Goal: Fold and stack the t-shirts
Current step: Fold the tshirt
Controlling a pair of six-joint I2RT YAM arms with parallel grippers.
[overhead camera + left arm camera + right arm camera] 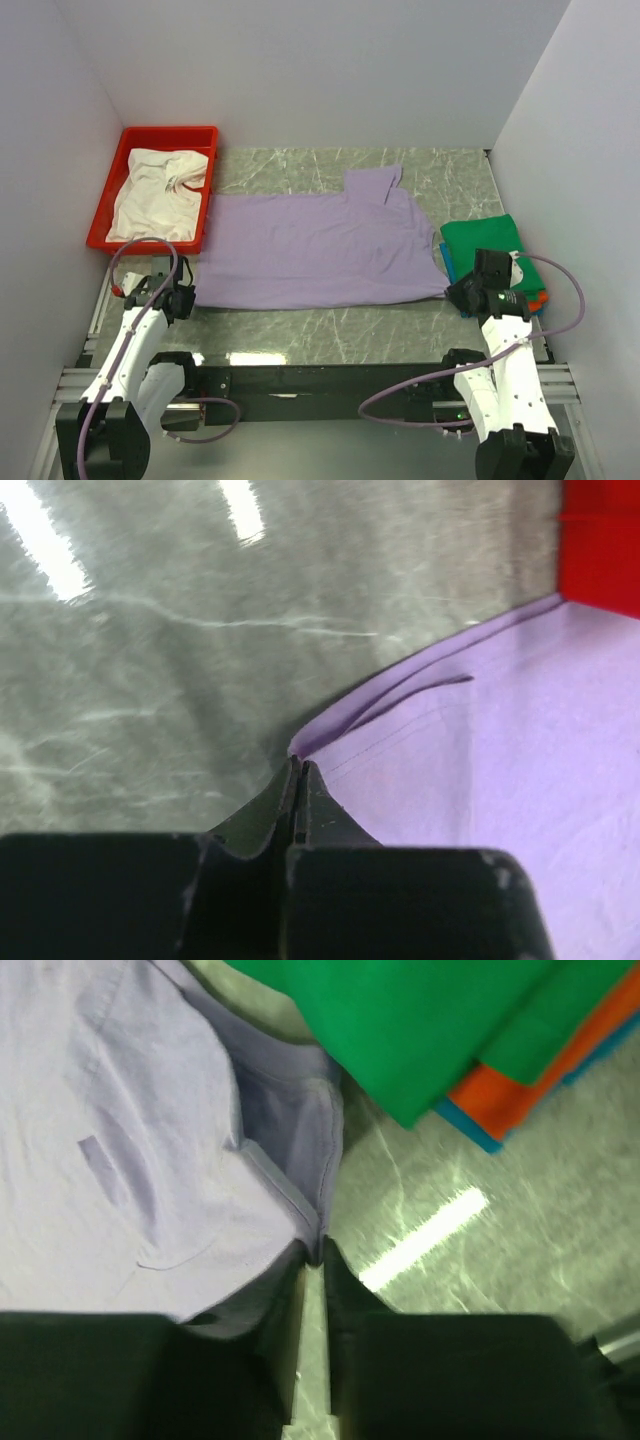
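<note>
At the far left corner of the worktop sits the tray, and a crumpled white shirt lies inside it. Just below the tray, the left tool is down at the near left corner of the purple shirt. In the left wrist view its fingers are pressed together, with the hem corner pinched at their tips and a small ridge of cloth rising away from them. The purple shirt is spread flat across the middle of the worktop, lying sideways. One sleeve points toward the back wall, and the left edge reaches the tray's near corner. The right tool is at the shirt's near right corner. Its fingers stand a little apart (a narrow slit of worktop shows between them in the right wrist view), and a folded hem meets their tips; I cannot tell whether the cloth is gripped there. Just beyond that tool, at the right edge of the worktop, is a stack of folded shirts: the green shirt is on top, the orange shirt is under it, and the blue shirt is at the bottom. The purple shirt's right edge lies beside this stack, touching or nearly touching it.
</note>
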